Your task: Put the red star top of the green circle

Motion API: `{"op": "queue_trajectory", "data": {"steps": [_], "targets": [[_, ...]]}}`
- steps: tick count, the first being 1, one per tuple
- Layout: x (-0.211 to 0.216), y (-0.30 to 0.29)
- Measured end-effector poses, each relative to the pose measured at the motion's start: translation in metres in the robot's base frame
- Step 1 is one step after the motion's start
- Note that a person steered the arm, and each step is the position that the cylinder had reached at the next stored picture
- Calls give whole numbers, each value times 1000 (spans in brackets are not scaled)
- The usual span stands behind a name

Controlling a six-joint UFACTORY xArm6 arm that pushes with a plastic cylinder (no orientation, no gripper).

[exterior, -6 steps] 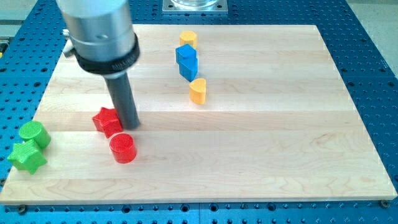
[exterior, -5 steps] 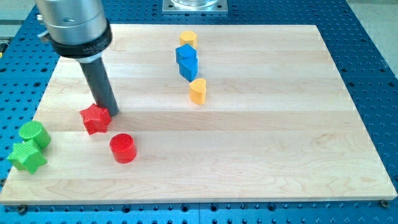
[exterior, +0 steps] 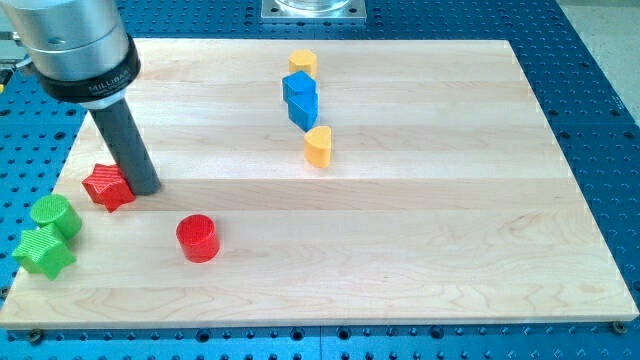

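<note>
The red star (exterior: 107, 186) lies near the board's left edge. My tip (exterior: 143, 188) touches its right side. The green circle (exterior: 53, 214), a short cylinder, stands just to the lower left of the star, a small gap between them. A green star (exterior: 43, 251) sits right below the green circle, touching it.
A red cylinder (exterior: 197, 238) stands to the lower right of my tip. Near the view's top centre stand a yellow block (exterior: 302, 63), a blue block (exterior: 300, 98) and a yellow heart-shaped block (exterior: 318, 146) in a column. The wooden board (exterior: 420, 200) lies on a blue perforated table.
My tip has moved left, pushing the red star left along the board, away from the red cylinder and toward the green circle.
</note>
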State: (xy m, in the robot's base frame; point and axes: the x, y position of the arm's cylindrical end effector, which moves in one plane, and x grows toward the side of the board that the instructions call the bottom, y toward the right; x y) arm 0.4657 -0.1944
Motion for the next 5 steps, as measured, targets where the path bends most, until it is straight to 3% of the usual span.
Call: {"op": "queue_trajectory", "data": {"steps": [1,3,5], "targets": [[11,37],[17,-21],[-1,-26]]}}
